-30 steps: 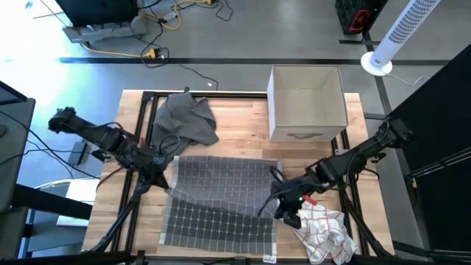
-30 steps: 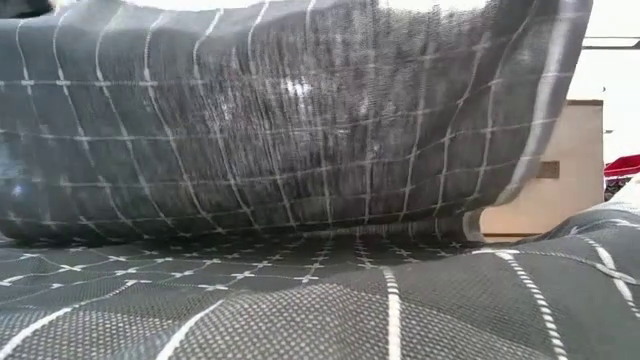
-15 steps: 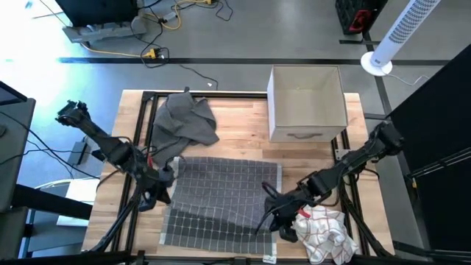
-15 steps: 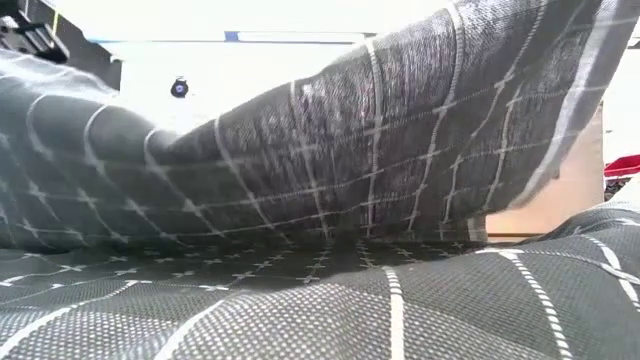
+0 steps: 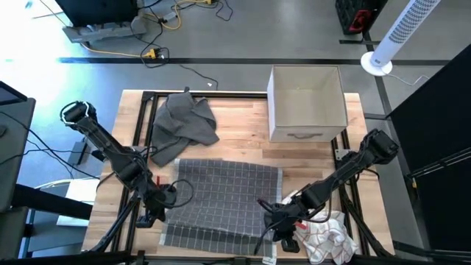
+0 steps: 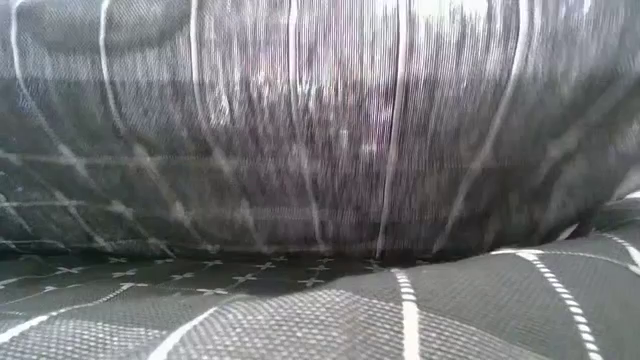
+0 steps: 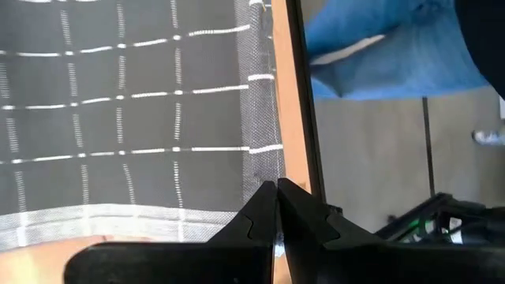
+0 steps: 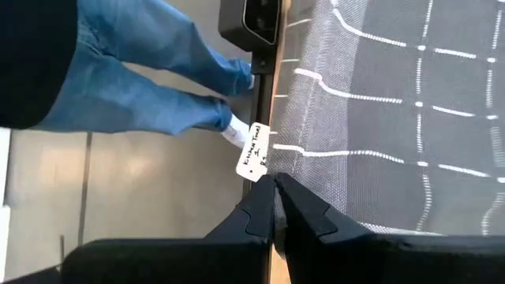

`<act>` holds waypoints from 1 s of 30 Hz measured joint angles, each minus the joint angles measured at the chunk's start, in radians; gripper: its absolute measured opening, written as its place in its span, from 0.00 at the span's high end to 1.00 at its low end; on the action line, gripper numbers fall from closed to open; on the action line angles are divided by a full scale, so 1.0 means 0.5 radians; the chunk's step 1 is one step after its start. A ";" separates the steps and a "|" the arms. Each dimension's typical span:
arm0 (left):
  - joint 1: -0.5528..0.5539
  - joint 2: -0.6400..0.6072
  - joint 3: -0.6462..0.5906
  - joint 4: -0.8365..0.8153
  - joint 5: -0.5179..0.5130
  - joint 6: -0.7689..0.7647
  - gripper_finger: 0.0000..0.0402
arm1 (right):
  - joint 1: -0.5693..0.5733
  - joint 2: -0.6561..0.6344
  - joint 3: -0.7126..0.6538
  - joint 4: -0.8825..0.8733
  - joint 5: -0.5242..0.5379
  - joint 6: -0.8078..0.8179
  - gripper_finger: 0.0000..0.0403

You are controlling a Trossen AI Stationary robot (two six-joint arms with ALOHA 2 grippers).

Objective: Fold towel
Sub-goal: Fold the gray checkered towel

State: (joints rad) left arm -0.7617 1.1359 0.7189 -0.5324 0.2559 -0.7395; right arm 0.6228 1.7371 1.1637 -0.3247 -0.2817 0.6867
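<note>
Dark grid-patterned towel (image 5: 221, 202) on the near half of the table (image 5: 243, 125), its long axis running left to right, its far edge carried over toward the near edge. Left gripper (image 5: 157, 213) is clamped on the towel at its left end, right gripper (image 5: 278, 230) clamped on it at its right end; each wrist view shows the fingers pressed together on the hem. The near edge lies just ahead of both grippers, closer to the right one.

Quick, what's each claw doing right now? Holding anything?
Left gripper: shut on the towel's edge.
Right gripper: shut on the towel's other edge.
</note>
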 joint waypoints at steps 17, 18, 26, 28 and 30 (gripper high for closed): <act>-0.121 0.312 -0.001 0.401 0.168 -0.066 1.00 | 0.010 0.203 0.000 0.331 -0.239 -0.075 1.00; -0.129 0.334 -0.001 0.407 0.167 -0.076 1.00 | 0.016 0.203 0.000 0.334 -0.239 -0.077 1.00; -0.145 0.427 -0.001 0.447 0.128 -0.140 1.00 | 0.034 0.210 0.000 0.248 -0.240 -0.066 1.00; -0.145 0.426 -0.001 0.498 0.124 -0.140 0.99 | 0.036 0.210 0.000 0.210 -0.261 -0.061 0.99; -0.145 0.426 0.000 0.504 0.123 -0.140 0.96 | 0.040 0.210 0.000 0.183 -0.298 -0.028 0.95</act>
State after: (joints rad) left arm -0.8342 1.3487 0.7189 -0.2802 0.3176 -0.8097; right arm 0.6429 1.8420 1.1637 -0.2333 -0.4309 0.6728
